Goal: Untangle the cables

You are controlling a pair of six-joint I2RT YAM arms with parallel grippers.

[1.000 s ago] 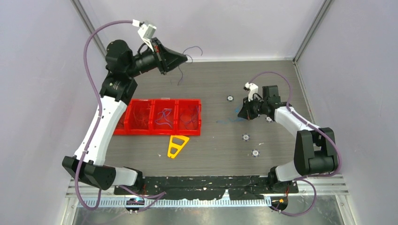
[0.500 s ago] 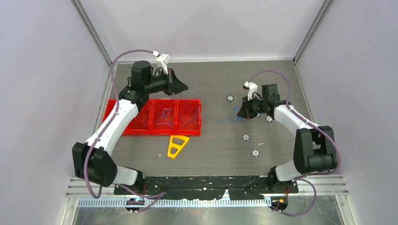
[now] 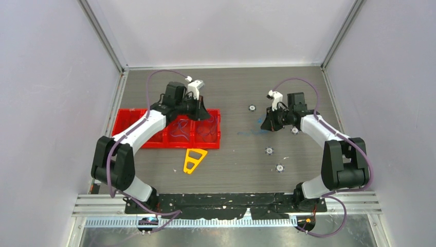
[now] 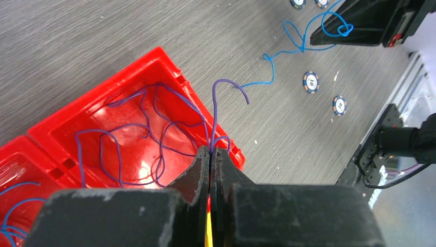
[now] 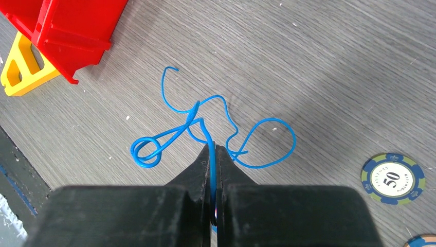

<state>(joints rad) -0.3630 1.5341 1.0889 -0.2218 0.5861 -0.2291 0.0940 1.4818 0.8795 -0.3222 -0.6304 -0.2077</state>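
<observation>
My left gripper (image 4: 211,150) is shut on a thin purple cable (image 4: 214,103) that rises from its tips. It hangs over the right-hand compartment of the red tray (image 4: 169,62), where purple loops (image 4: 121,139) lie. In the top view the left gripper (image 3: 203,114) sits at the tray's (image 3: 169,146) back right. The right gripper (image 5: 212,146) is shut on a bright blue cable (image 5: 204,135), which lies in loose loops on the table. From above, the right gripper (image 3: 265,125) stands right of centre and the blue cable (image 3: 249,133) trails left of it.
A yellow triangular piece (image 3: 194,160) lies just in front of the tray. Several poker chips (image 3: 252,107) (image 3: 268,151) (image 3: 279,168) are scattered round the right gripper, one of them close by (image 5: 393,178). More blue strands (image 4: 15,206) lie in another tray compartment. Walls enclose three sides.
The left arm has swung down and forward from high at the back to the tray's right compartment, carrying the purple cable. The right arm has not moved.
</observation>
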